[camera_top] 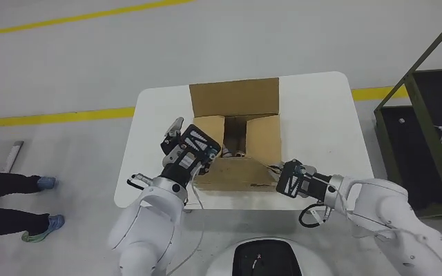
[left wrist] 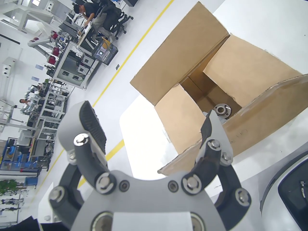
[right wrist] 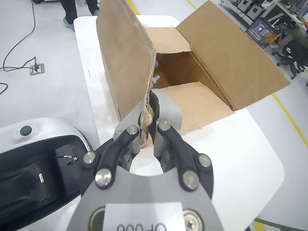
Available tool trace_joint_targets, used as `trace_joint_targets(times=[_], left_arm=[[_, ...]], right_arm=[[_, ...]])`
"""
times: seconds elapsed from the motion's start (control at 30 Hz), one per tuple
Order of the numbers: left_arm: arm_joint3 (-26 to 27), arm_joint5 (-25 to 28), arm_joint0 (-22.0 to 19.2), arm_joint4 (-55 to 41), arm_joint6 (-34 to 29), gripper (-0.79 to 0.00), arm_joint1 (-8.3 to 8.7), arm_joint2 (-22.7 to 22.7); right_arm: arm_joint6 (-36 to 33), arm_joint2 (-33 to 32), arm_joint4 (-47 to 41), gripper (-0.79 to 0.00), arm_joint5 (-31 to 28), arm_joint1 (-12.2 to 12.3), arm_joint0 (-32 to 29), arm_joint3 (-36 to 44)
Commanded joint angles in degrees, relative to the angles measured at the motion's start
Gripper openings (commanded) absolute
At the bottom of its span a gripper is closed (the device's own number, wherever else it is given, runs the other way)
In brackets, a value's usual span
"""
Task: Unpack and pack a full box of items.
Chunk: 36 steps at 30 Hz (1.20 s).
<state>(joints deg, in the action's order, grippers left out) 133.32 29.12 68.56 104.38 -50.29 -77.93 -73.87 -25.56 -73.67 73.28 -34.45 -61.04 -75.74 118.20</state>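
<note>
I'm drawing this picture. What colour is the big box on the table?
The box is plain brown cardboard, clearest in the right wrist view.

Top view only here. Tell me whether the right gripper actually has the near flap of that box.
Observer: Yes. The right wrist view shows the right gripper shut on the near flap, pinching its corrugated edge.
Operator: Report the left gripper.
Observer: The left gripper is open and holds nothing. It is by the near corner of the box.
Operator: Tell me what is inside.
Observer: The left wrist view shows a round metal flange lying low in the box, just behind the near flap.
</note>
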Motion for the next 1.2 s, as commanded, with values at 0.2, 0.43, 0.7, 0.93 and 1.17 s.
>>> trace_joint_targets(times=[0.2,0.43,0.7,0.93,1.17], left_arm=[[0.08,-0.01,0.23,0.34,-0.87,0.000,0.14,0.52],[0.16,-2.20,1.53,1.16,-1.00,0.000,0.34,-1.76],[-2.51,-2.60,1.04,2.30,-4.33,0.000,0.45,-2.73],[-7.30,-3.93,-1.58,3.63,-7.61,0.000,0.21,-0.94],[-10.08,-1.30,-2.51,2.66,-10.62,0.000,0.12,0.58]], right_arm=[[-0.14,0.00,-0.12,-0.785,-0.01,-0.01,0.04,-0.01],[5.09,-0.92,9.92,-0.785,0.14,0.48,-2.44,2.68],[14.16,-1.35,22.94,-0.785,-1.21,1.33,-7.03,3.63],[17.78,-1.18,28.34,-0.785,0.01,1.64,-9.23,4.58],[19.87,-1.64,29.65,-0.686,0.16,1.82,-10.08,4.68]])
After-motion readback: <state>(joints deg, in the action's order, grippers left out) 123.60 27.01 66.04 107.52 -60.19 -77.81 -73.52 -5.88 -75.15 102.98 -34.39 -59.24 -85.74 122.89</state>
